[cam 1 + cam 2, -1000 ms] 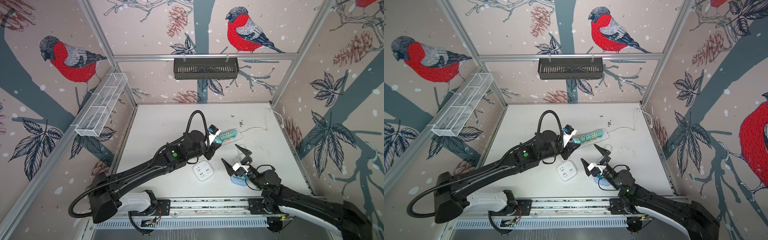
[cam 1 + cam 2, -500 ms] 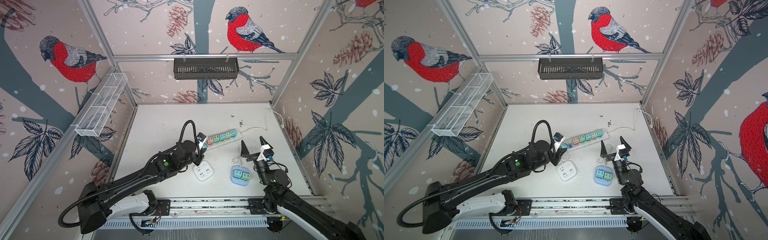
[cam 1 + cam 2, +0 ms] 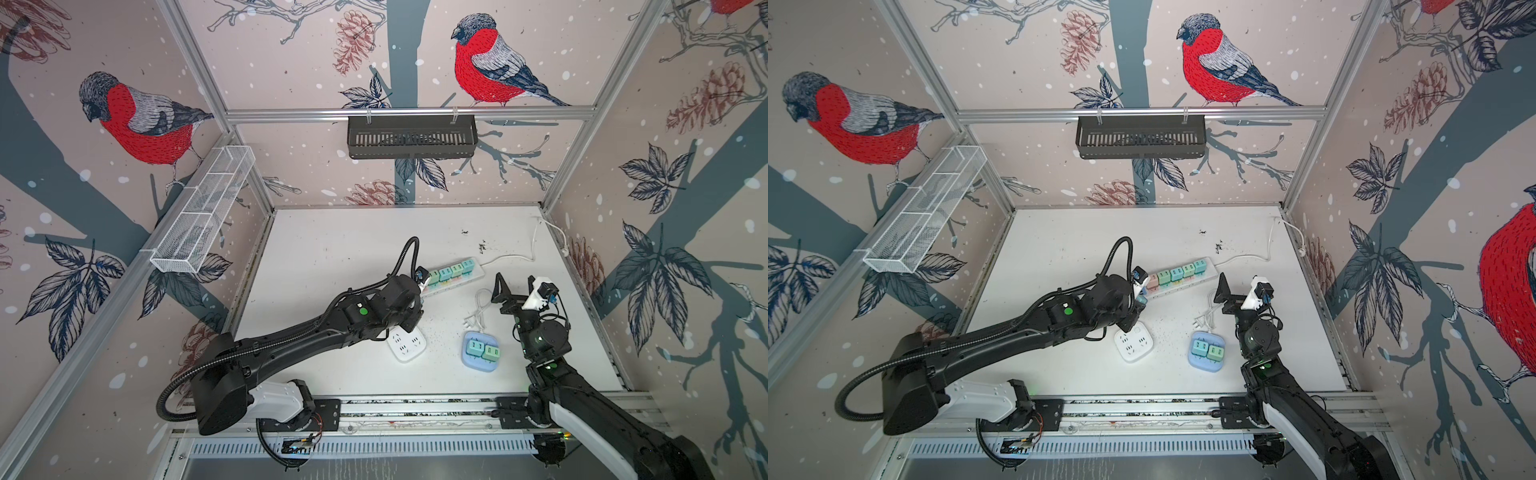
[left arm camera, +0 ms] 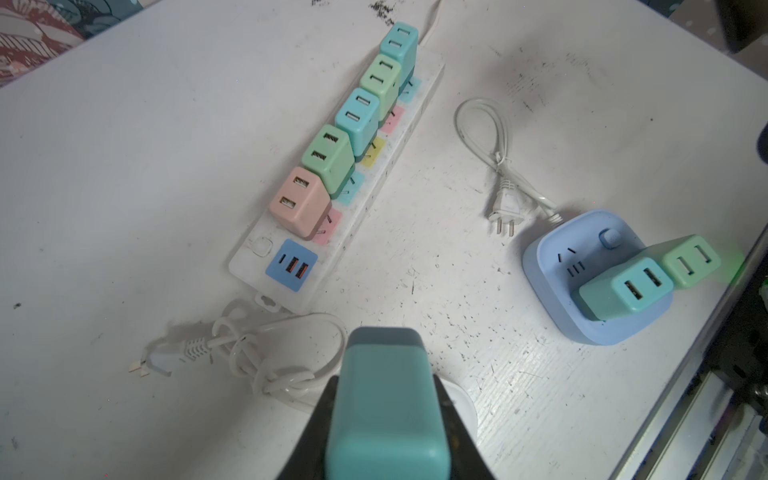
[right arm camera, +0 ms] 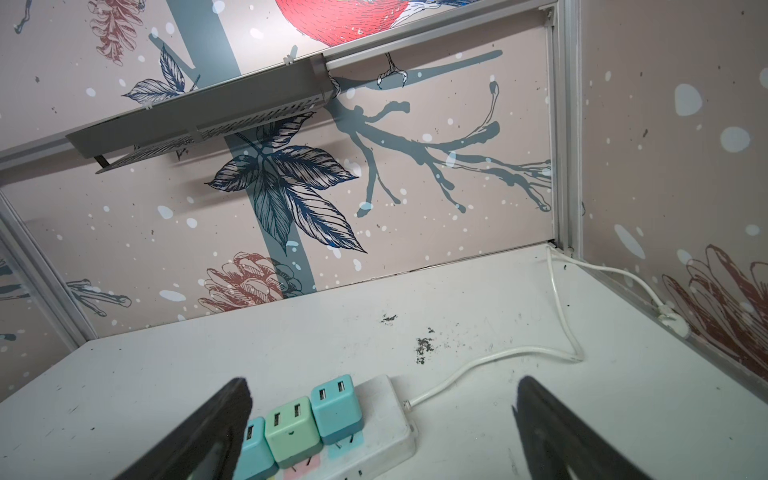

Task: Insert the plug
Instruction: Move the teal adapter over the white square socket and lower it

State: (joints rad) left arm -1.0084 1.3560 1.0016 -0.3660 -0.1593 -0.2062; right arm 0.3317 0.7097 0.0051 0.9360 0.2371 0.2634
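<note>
Holding: left gripper (image 4: 385,449) clenched on the teal plug (image 4: 386,386), a rounded block with a darker far end.
Plug location: over the edge of the white square socket (image 3: 406,343) on the desk (image 4: 124,166), near the power strip (image 4: 257,249).
Other arm: right gripper (image 3: 515,286) released, jaws wide, raised.
Left wrist view: shows plug body; top views mostly hide it.

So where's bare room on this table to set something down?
Widest: back left of the table, between the wall and the power strip. A band between the blue socket block and the front rail. Crowded: the middle, around white socket, loose cable and left gripper holding the teal plug.
</note>
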